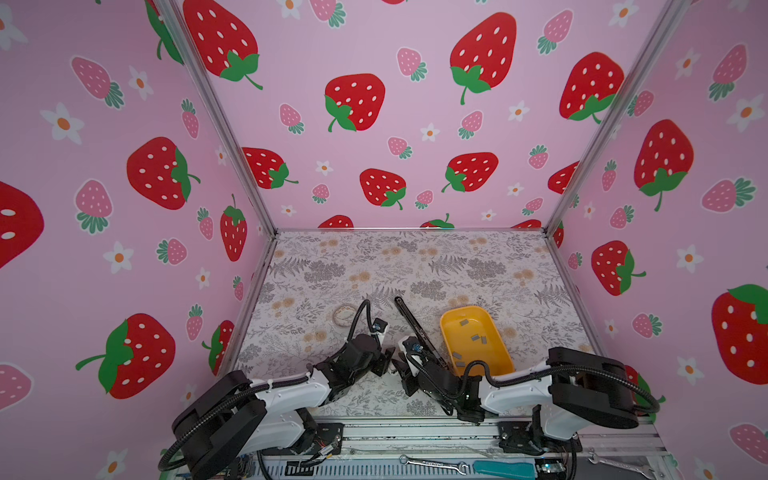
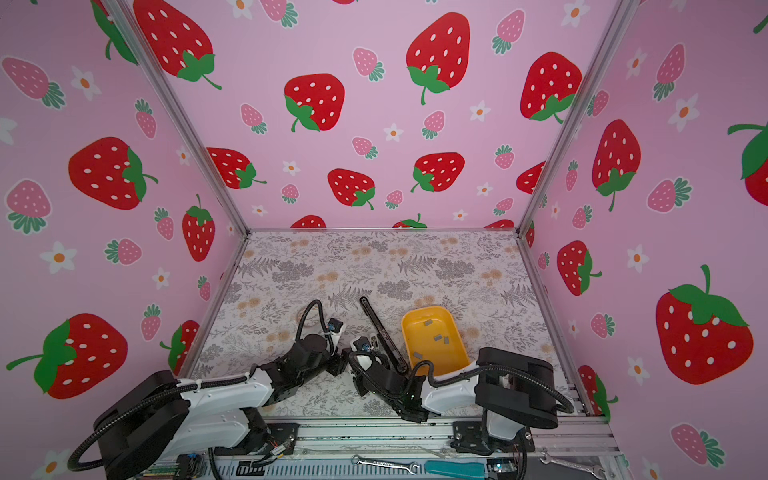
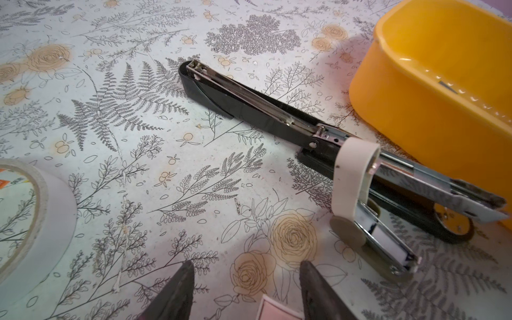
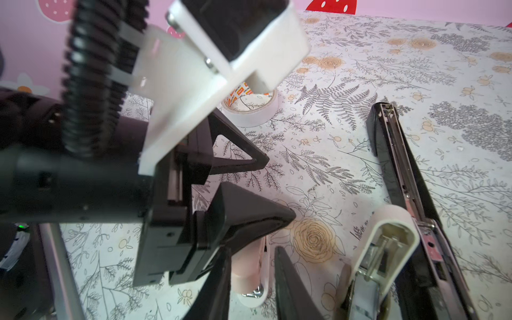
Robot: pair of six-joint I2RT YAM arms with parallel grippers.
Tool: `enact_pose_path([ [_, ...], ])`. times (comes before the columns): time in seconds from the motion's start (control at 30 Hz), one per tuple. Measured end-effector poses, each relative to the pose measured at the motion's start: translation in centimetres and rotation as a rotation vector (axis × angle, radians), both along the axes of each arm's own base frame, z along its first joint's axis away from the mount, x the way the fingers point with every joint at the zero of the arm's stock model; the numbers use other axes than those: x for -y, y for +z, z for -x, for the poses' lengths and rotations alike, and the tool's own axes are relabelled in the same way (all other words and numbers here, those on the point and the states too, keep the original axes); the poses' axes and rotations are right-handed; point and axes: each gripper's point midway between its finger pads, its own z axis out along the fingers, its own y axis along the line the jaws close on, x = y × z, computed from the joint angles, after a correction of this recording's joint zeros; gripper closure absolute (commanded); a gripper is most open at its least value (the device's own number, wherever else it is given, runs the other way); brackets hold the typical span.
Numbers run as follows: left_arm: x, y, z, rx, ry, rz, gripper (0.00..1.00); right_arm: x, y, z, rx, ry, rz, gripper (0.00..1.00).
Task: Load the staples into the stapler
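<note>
Illegible orange logo print on the tape roll [image 4: 255, 115] inner core

I'm looking into a booth whose walls [image 1: 374, 137] are pink, printed with red and pink strawberries and small white flowers, joined at the back corners by bare metal posts [image 1: 216, 120]. The table [image 1: 374, 266] carries a pale covering with grey ferns and tan roses, evenly lit with soft shadows. Along the near edge runs a metal frame [image 1: 415, 436] with two wrenches [image 1: 432, 462] and a teal-handled tool [image 1: 503, 468] lying on it.
</note>
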Motion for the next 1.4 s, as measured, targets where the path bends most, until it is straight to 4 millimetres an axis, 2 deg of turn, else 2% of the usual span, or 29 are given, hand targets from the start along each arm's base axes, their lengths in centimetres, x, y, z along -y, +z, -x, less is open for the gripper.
enact_pose_path([
  [0.37,-0.1,1.0,-0.3,0.045,0.007,0.019,0.38,-1.2,-3.0,-0.1,-0.016,0.002,0.064,0.83],
  [0.6,-0.2,1.3,-0.5,0.065,0.016,0.027,0.38,-1.5,-2.9,-0.1,-0.026,-0.007,0.041,0.83],
  [1.03,-1.2,0.4,0.0,0.094,0.025,0.015,0.38,-1.1,-3.2,-0.1,-0.037,-0.016,0.015,0.82],
  [1.4,-1.2,0.8,0.0,0.126,0.02,0.041,0.4,-1.3,-3.8,-0.1,-0.039,-0.017,0.01,0.81],
])
